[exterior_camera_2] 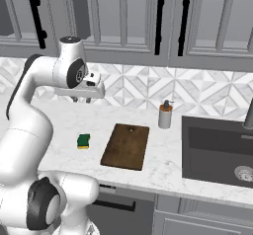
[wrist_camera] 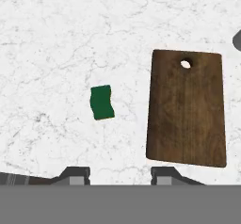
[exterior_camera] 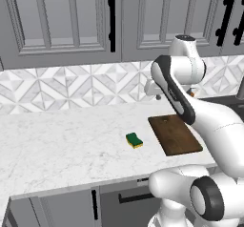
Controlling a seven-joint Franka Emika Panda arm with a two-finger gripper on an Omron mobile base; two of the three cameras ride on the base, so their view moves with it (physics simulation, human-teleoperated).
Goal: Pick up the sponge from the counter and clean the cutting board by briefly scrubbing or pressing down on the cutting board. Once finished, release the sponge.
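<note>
Evidently poised high above the worktop [wrist_camera: 47, 53] for an overview, claw [wrist_camera: 120, 173] parted and empty, with sponge [wrist_camera: 101, 102] lying free just beside the board [wrist_camera: 187, 110], not touching.

Bare counter [wrist_camera: 52, 53] rings the sponge [wrist_camera: 102, 102]; the board [wrist_camera: 187, 108] lies apart at 1 side, a bottle [exterior_camera_2: 165, 114] behind it.

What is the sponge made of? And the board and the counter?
The sponge looks like soft yellow foam with a dark green scrubby layer on top. The board looks like dark brown wood with a matte finish; grain streaks run along it. The counter looks like polished white marble with faint grey veins, though it might be an imitation.
</note>
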